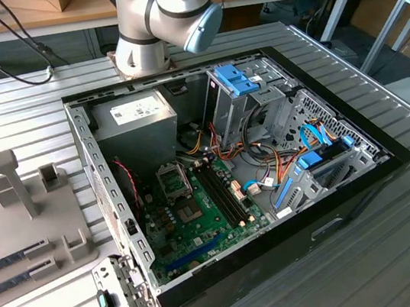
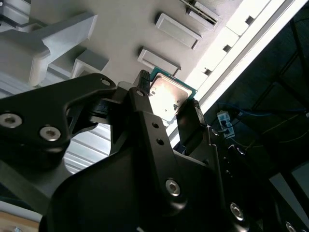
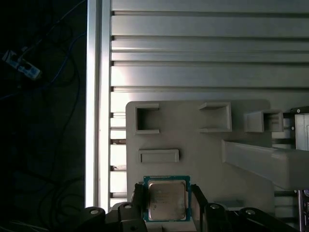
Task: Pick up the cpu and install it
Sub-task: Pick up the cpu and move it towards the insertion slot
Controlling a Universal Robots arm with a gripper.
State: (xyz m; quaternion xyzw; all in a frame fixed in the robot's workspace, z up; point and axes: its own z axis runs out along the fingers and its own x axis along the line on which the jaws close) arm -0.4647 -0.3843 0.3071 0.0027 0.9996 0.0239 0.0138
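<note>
The cpu (image 3: 166,198), a small square chip with a silvery top and a thin green rim, sits between my two black fingers in both wrist views. My gripper (image 3: 167,207) is shut on the cpu (image 2: 170,93), one fingertip (image 2: 142,83) against each opposite edge. Right behind it is the grey fixture tray (image 3: 193,145); whether the chip rests on the tray or hangs just off it I cannot tell. In the exterior view the open computer case (image 1: 231,173) holds the green motherboard (image 1: 199,220) with its square socket (image 1: 172,180).
The grey fixture tray (image 1: 15,228) lies at the exterior view's left, with a tall post (image 1: 12,178) and small pockets. A grey power-supply box (image 1: 135,121) and coloured cables (image 1: 270,178) crowd the case. The arm's base joint (image 1: 158,18) stands behind the case.
</note>
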